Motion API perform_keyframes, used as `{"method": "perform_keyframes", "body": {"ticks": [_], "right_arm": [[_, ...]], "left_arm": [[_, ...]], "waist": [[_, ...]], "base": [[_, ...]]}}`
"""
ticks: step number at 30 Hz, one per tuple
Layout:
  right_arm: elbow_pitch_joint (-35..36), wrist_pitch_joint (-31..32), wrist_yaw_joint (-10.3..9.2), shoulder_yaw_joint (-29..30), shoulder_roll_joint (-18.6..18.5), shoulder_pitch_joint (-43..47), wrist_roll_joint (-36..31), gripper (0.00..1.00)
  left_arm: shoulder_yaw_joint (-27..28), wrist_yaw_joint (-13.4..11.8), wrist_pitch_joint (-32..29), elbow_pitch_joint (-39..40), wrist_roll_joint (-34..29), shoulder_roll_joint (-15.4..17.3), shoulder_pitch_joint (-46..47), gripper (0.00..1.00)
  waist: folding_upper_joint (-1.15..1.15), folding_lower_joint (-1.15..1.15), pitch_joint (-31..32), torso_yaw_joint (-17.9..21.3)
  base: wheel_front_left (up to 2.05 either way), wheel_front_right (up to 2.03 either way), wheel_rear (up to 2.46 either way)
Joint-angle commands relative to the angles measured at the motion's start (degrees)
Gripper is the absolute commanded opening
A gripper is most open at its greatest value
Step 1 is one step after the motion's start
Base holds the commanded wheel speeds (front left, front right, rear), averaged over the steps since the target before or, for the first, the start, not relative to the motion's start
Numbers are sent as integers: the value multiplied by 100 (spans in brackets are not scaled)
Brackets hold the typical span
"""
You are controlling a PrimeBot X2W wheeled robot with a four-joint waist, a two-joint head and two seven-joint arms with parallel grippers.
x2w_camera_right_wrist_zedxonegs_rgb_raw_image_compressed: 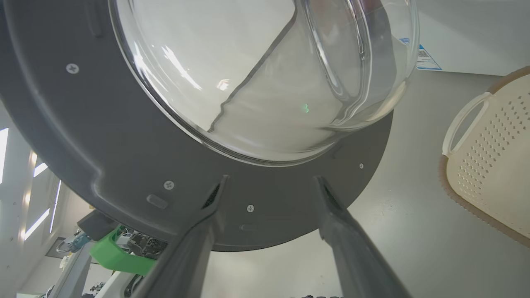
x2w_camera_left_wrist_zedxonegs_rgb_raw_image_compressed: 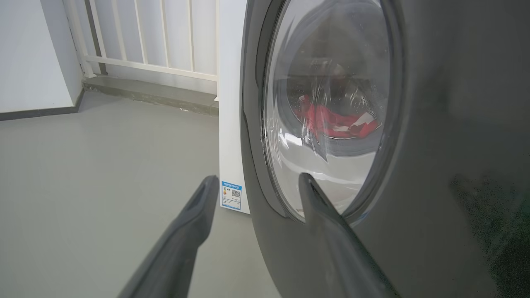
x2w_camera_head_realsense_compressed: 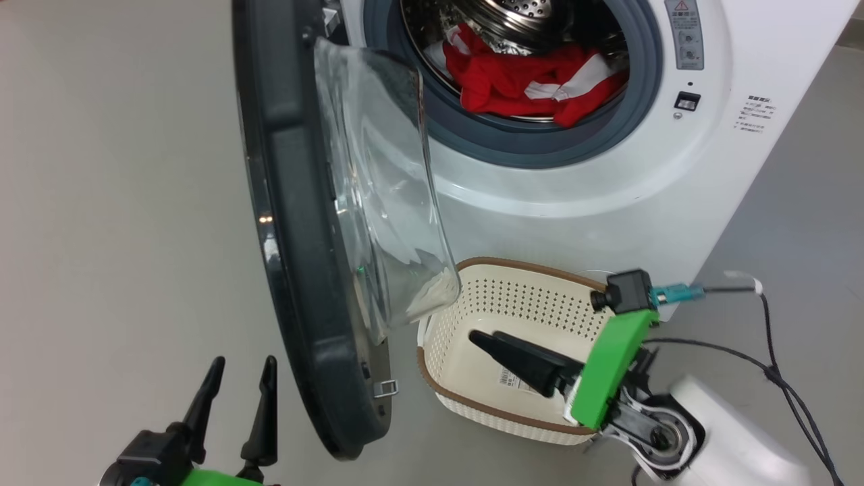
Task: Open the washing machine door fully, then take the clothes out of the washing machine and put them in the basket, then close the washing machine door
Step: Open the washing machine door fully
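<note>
The washing machine (x2w_camera_head_realsense_compressed: 574, 196) stands with its door (x2w_camera_head_realsense_compressed: 290, 202) swung out towards me, edge-on, the clear glass bowl bulging to the right. Red and white clothes (x2w_camera_head_realsense_compressed: 513, 81) lie in the steel drum. The cream basket (x2w_camera_head_realsense_compressed: 513, 297) sits on the floor in front of the machine, and I see only a label sticker inside it. My right gripper (x2w_camera_head_realsense_compressed: 484, 335) hangs open over the basket, its fingers pointing at the door's inner face (x2w_camera_right_wrist_zedxonegs_rgb_raw_image_compressed: 62, 124) with nothing between them (x2w_camera_right_wrist_zedxonegs_rgb_raw_image_compressed: 271, 179). My left gripper (x2w_camera_head_realsense_compressed: 243, 364) is open on the door's outer side (x2w_camera_left_wrist_zedxonegs_rgb_raw_image_compressed: 455, 124), close to the black rim (x2w_camera_left_wrist_zedxonegs_rgb_raw_image_compressed: 257, 178).
Black cables (x2w_camera_head_realsense_compressed: 776, 371) trail over the floor to the right of the basket. A white railing (x2w_camera_left_wrist_zedxonegs_rgb_raw_image_compressed: 145, 41) and a wall stand beyond the machine's left side. Bare grey floor (x2w_camera_head_realsense_compressed: 101, 202) stretches left of the door.
</note>
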State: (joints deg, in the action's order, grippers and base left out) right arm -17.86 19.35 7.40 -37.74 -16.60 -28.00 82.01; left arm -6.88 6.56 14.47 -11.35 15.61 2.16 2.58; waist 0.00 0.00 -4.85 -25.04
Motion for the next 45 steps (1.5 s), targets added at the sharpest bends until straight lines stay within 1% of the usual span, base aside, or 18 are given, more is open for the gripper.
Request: {"method": "perform_keyframes", "body": {"ticks": [1, 5, 9, 13, 15, 18, 21, 22, 26, 28, 33, 39, 42, 45], "right_arm": [[111, -270, 9, -145, -79, 149, -87, 100], [-1, -945, 9, -270, -320, 322, -220, 100], [-269, -1718, 9, -435, -540, 434, -511, 100], [-643, -2353, 9, -664, -652, 479, -788, 100], [-691, -2478, 9, -731, -663, 491, -822, 100], [-816, -2844, 9, -969, -744, 483, -1023, 100], [-990, -3139, 9, -1255, -819, 431, -1361, 100], [-1069, -3281, 9, -1384, -830, 392, -1566, 100], [-1254, -3421, 9, -1415, -817, 320, -2141, 100], [-1176, -3430, 9, -1005, -728, 355, -2429, 100], [-775, -3433, 9, 177, -461, 820, -3609, 100], [-193, -3434, 9, 1196, -103, 1471, -5048, 100], [15, -3434, 9, 1640, 119, 1750, -5480, 100], [163, -3434, 9, 1940, 298, 1943, -5775, 100]], "left_arm": [[230, -25, 52, 110, -85, 72, 100, 100], [291, -18, 52, 107, -106, 72, 59, 100], [345, -11, 52, 98, -116, 72, 18, 100], [419, -6, 52, 86, -114, 72, -15, 100], [438, -8, 52, 85, -113, 72, -27, 100], [481, -13, 52, 84, -113, 72, -66, 100], [499, -14, 52, 74, -120, 72, -103, 100], [509, -16, 52, 68, -120, 72, -122, 100], [525, -28, 52, 57, -119, 72, -164, 100], [533, -36, 52, 55, -116, 72, -179, 100], [547, -50, 52, 52, -110, 72, -207, 100], [558, -48, 52, 53, -124, 72, -246, 100], [556, -44, 52, 64, -132, 72, -258, 100], [559, -40, 52, 85, -137, 72, -276, 100]], "waist": [[0, 0, 25, 61], [0, 0, 62, 125], [0, 0, 95, 171], [0, 0, 117, 216], [0, 0, 125, 229], [0, 0, 147, 264], [0, 0, 178, 291], [0, 0, 195, 309], [0, 0, 237, 340], [0, 0, 248, 357], [0, 0, 284, 381], [0, 0, 329, 395], [0, 0, 339, 401], [0, 0, 344, 411]], "base": [[0, 0, 0], [0, 0, 0], [0, 0, 0], [0, 0, 0], [0, 0, 0], [0, 0, 0], [0, 0, 0], [0, 0, 0], [0, 0, 0], [0, 0, 0], [0, 0, 0], [0, 0, 0], [0, 0, 0], [0, 0, 0]]}}
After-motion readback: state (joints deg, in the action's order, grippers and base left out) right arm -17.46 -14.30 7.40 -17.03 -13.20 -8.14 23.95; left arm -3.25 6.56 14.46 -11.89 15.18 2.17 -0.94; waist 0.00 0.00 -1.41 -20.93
